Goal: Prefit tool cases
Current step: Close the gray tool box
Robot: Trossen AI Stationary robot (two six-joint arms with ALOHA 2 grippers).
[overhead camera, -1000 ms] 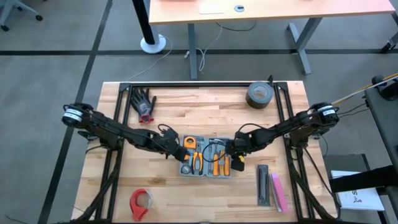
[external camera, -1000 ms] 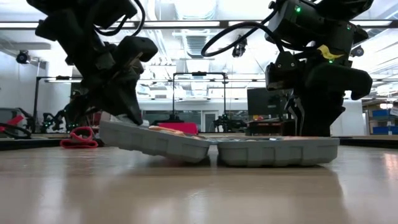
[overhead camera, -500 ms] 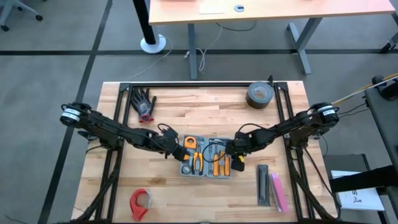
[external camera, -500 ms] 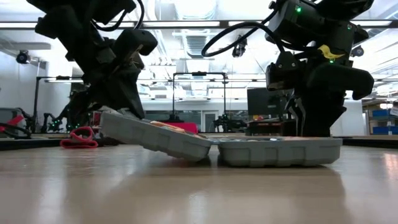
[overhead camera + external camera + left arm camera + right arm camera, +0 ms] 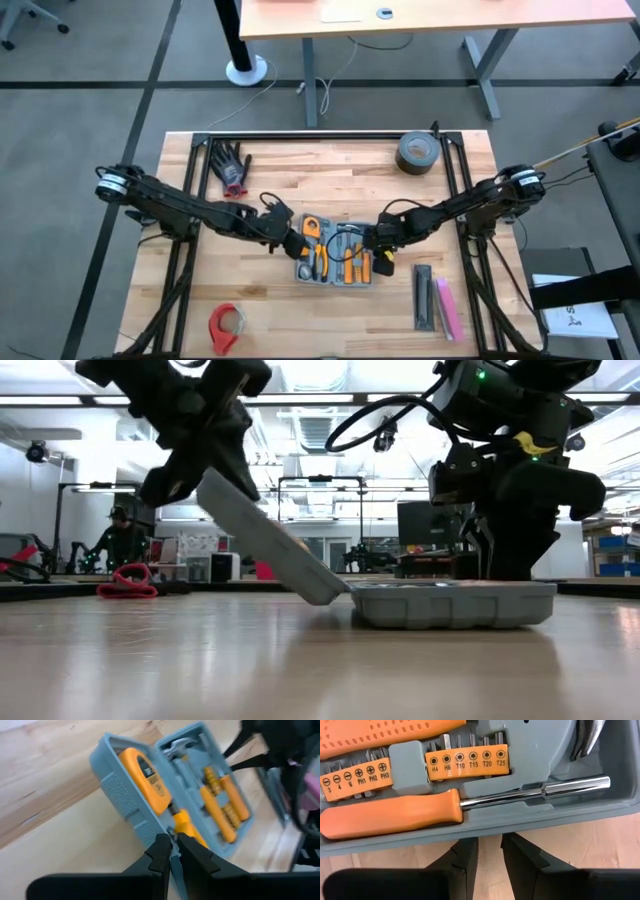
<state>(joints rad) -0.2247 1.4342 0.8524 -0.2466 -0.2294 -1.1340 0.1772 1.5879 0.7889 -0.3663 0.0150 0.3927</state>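
Two claws work the tool case (image 5: 335, 262) at the middle of the table (image 5: 330, 180): the left claw (image 5: 171, 851) pinches the rim of its left half, tilted steeply upward. The right claw (image 5: 489, 849), slightly spread with nothing between its fingers, sits at the flat right half's edge. Farther off lie a glove (image 5: 231, 166) and tape roll (image 5: 417, 152).

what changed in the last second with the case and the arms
The left gripper, shut on the edge of the tool case, has swung the left half up from a shallow tilt to a steep one, folding it toward the right half. That half stays flat on the table, and the right gripper stays beside it.
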